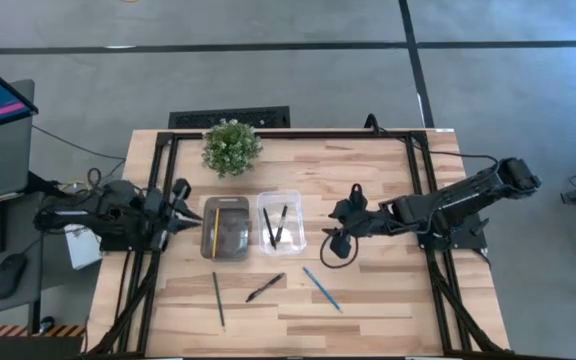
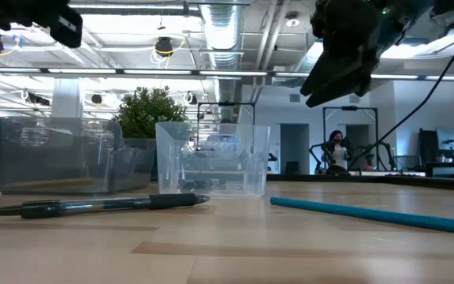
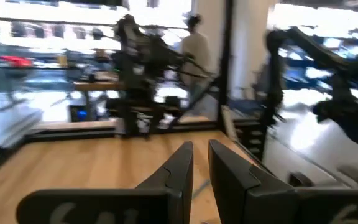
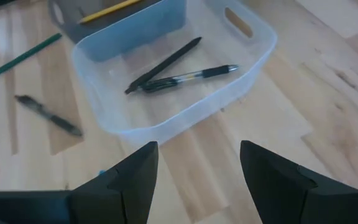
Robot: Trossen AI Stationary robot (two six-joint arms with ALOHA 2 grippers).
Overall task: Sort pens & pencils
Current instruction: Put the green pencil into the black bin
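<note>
Two black pens (image 4: 166, 62) lie inside the clear bin (image 1: 281, 222). A third black pen (image 1: 265, 287) rests flat on the table in front of the bins. The yellow pencil (image 1: 215, 228) lies in the grey bin (image 1: 225, 228). The green pencil (image 1: 218, 298) and the blue pencil (image 1: 321, 288) lie flat on the table near its front. My right gripper (image 4: 197, 168) is open and empty, raised above the table just right of the clear bin. My left gripper (image 1: 183, 215) hovers left of the grey bin, shut and empty.
A potted plant (image 1: 231, 146) stands behind the bins near the far edge. Black frame rails (image 1: 153, 200) run along both table sides. Bare wood lies between the clear bin and the right rail. A person (image 2: 337, 150) shows far back in the room.
</note>
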